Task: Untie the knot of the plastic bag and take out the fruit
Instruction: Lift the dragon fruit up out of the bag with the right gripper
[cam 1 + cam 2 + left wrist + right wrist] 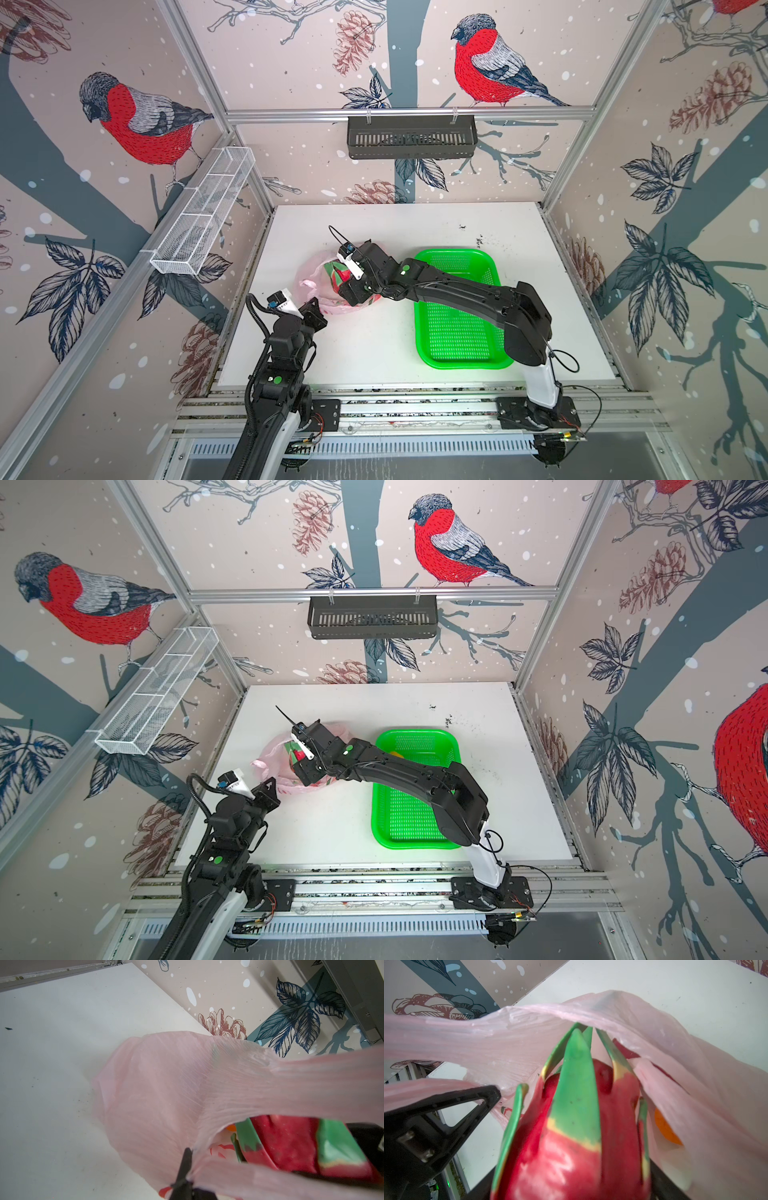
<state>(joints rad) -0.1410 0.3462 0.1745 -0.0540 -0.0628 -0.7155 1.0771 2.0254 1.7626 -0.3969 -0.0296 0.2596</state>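
Plastic bag (309, 276) is lying on the left half of the white table (374, 353), slumped, its mouth gaping toward my arms. My left gripper (313, 309) is pressing its jaws together on the near edge of the pink film; in the right wrist view I am seeing the black left fingertip (492, 1095) biting right into the plastic, which is stretching away from it in taut pleats.

My right gripper (345, 282) is reaching across the middle and into the bag's mouth. Its jaws are standing wide and clamping a dragon fruit (571, 1136), red skin with green scales, one on each side of it. The fruit is sitting in the opening, half out of the film. An orange ball (664, 1128) is resting deeper inside, behind the pink wall. I cannot make out the knot from here.

Green basket (465, 363) is sitting on the right half of the table, well apart from the bag, with my right arm crossing over it. In a top view a small yellow piece (397, 754) is showing inside it, at the far end; too small to say more.

Table surface is reading matte white, with dark specks scattering near the far right corner (480, 241). Walls are carrying bullfinch, pine cone and leaf wallpaper inside an aluminium frame. A black slotted shelf (411, 137) is hanging on the back rail; a white wire tray (203, 212) is hanging on the left wall.
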